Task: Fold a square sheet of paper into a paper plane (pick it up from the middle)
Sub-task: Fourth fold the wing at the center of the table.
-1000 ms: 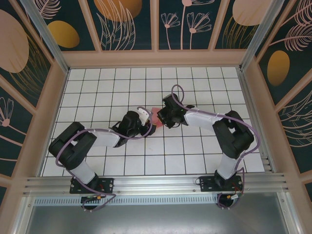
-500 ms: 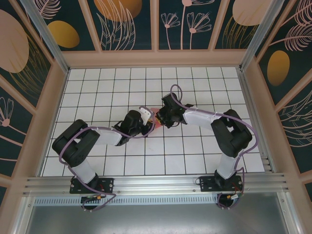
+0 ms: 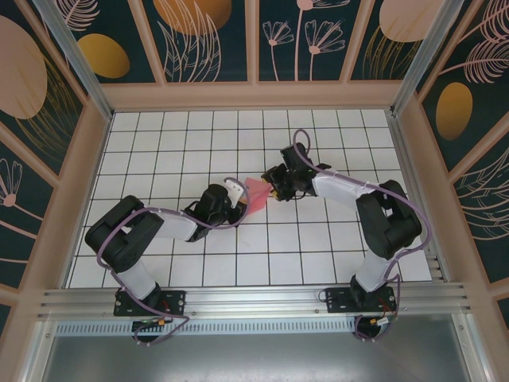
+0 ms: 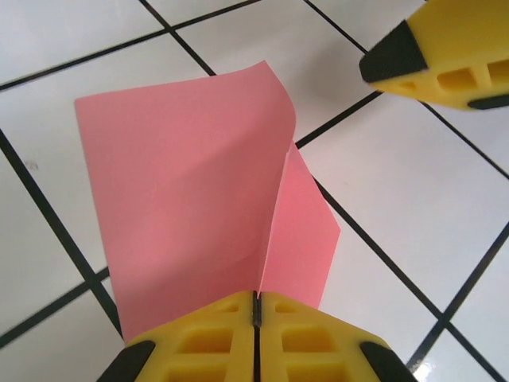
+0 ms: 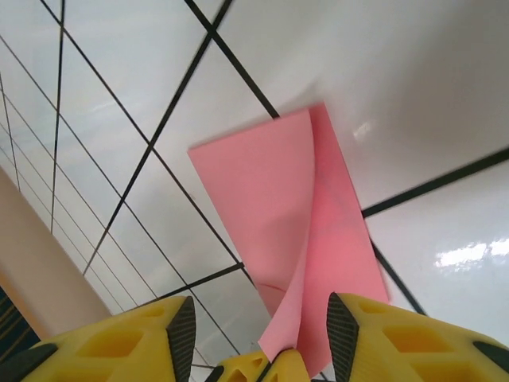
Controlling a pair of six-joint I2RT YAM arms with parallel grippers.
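Left pincer [image 4: 256,306] tight on sheet [image 4: 191,191], clamped edge hidden

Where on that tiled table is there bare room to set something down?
Bare tiles run along the back wall, corner to corner, and near the front, between the left arm's base and the right arm's base. The middle is crowded: the left gripper pinches the pink paper there, and the right gripper stands open close by it.

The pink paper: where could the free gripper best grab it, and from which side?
Probably the far end of the paper, along its raised crease. The left gripper is shut on the near end, so the open right gripper should come from the opposite side, straddling both layers.
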